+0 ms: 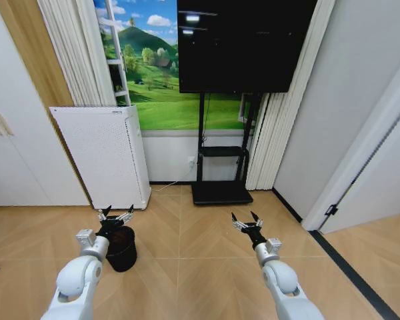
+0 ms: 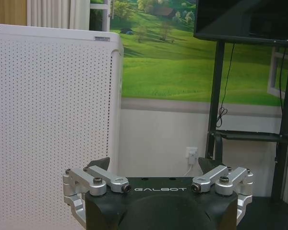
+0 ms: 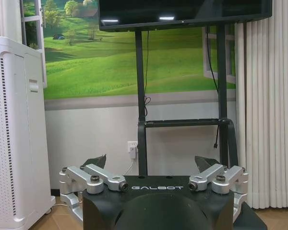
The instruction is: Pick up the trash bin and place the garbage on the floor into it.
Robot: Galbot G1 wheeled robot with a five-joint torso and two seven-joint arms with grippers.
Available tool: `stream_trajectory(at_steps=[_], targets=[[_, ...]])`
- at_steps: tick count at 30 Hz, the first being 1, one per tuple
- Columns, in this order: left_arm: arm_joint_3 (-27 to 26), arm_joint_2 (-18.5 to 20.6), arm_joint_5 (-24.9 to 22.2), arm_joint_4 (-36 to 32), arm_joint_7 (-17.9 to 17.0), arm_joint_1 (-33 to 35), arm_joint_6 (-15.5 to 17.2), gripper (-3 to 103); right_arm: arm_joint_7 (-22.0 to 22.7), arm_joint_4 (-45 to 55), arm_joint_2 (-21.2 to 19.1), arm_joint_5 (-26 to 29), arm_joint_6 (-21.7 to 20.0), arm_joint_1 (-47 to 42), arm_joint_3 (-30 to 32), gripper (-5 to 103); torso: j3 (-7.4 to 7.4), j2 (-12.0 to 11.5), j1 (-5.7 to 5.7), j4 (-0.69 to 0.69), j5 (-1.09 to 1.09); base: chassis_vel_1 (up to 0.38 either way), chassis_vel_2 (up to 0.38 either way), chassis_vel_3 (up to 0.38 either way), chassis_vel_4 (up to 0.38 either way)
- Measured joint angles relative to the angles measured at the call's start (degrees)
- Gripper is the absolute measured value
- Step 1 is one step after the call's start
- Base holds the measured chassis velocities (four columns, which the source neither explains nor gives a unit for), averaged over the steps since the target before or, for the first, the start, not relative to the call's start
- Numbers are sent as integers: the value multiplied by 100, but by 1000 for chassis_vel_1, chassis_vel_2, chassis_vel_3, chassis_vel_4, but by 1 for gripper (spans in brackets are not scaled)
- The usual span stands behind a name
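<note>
The small round black trash bin (image 1: 122, 250) stands upright on the parquet floor (image 1: 200, 273), near the white perforated cabinet. My left gripper (image 1: 117, 215) hovers just above the bin's far rim, open, with nothing between its fingers. In the left wrist view this gripper (image 2: 153, 165) faces the cabinet and the wall. My right gripper (image 1: 247, 220) is held over bare floor to the right, open and empty. In the right wrist view it (image 3: 151, 163) points at the TV stand. The garbage is out of view.
The white perforated cabinet (image 1: 107, 157) stands behind the bin on the left. A TV on a black stand (image 1: 221, 192) is at the back wall, with pleated curtains (image 1: 273, 140) beside it. A door frame (image 1: 360, 160) is on the right.
</note>
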Motion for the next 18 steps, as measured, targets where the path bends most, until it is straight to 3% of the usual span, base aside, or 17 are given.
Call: stream_trajectory(at_steps=[18], targets=[[5,27,-18,16,-52,-50,-6,100,20,53,30,-22,4,-57,69,100,303,513,209,0,0,0,0,0,0]])
